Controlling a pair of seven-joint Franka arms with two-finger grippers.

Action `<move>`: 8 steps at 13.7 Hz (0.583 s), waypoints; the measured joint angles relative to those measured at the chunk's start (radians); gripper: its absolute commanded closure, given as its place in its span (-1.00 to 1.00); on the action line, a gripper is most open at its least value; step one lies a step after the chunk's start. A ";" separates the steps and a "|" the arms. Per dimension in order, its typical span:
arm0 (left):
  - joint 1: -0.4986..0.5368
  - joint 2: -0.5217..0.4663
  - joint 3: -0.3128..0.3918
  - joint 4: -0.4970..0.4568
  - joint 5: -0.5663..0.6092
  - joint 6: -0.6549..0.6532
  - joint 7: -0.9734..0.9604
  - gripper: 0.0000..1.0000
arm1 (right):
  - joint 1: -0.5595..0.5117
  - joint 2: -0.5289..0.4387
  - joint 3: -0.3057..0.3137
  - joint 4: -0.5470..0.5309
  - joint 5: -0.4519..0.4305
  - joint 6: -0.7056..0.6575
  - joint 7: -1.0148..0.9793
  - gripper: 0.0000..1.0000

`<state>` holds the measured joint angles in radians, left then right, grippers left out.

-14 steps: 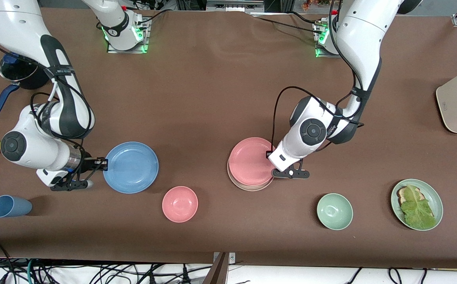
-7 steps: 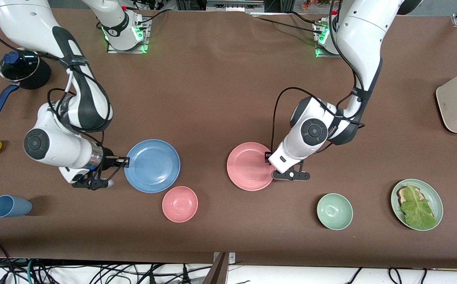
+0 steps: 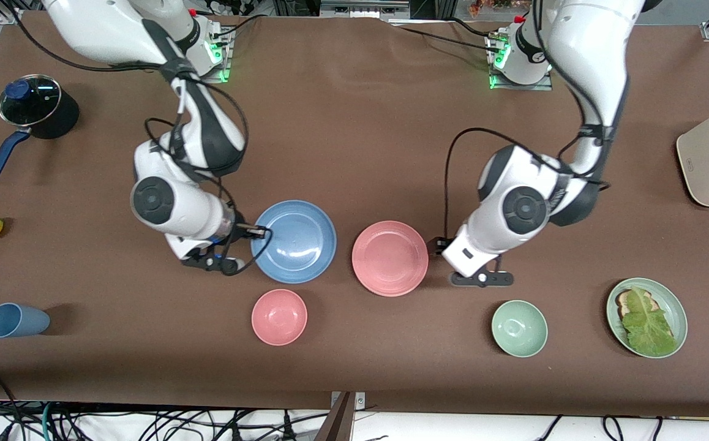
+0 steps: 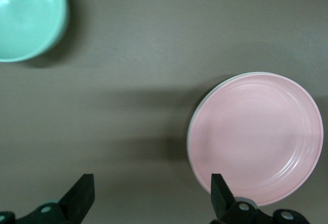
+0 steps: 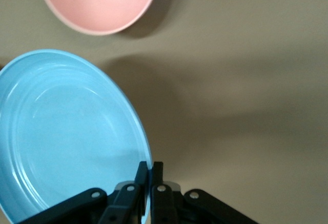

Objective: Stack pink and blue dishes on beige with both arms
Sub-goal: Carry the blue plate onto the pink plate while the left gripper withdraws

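Big brown cloth-covered table filling nearly everything, tangled black cables at 6 o'clock, metal framing at 12, pretty even lighting overall.

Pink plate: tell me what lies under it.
Under the pink plate only a pale sliver of the beige plate peeks out along one edge; the rest is covered.

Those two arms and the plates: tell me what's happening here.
The right gripper is shut on the rim of the blue plate and holds it up beside the pink plate. The pink plate already lies on the beige plate, of which only a thin edge shows in the left wrist view. The left gripper is open, off the pink plate's edge toward the left arm's end of the table. The blue plate is not yet stacked.
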<state>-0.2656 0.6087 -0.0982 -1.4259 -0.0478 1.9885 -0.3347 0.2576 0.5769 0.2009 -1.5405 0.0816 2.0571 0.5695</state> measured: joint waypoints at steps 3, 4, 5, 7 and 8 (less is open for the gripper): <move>0.089 -0.060 0.000 0.006 0.000 -0.100 0.112 -1.00 | 0.085 0.000 -0.001 0.001 -0.002 0.028 0.161 1.00; 0.118 -0.075 0.000 0.006 0.000 -0.128 0.148 -1.00 | 0.114 0.002 -0.001 0.001 -0.005 0.047 0.215 1.00; 0.147 -0.089 0.001 0.006 0.000 -0.151 0.186 -1.00 | 0.144 0.006 0.000 0.004 -0.011 0.069 0.269 1.00; 0.208 -0.108 0.002 0.006 0.000 -0.186 0.271 -1.00 | 0.202 0.026 -0.001 0.021 -0.030 0.103 0.377 1.00; 0.240 -0.115 0.002 0.006 0.000 -0.199 0.321 -1.00 | 0.228 0.043 -0.001 0.039 -0.041 0.120 0.427 1.00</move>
<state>-0.0253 0.4936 -0.0963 -1.4199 -0.0478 1.7895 -0.0135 0.4856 0.6203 0.1994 -1.5018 0.0410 2.1771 0.9960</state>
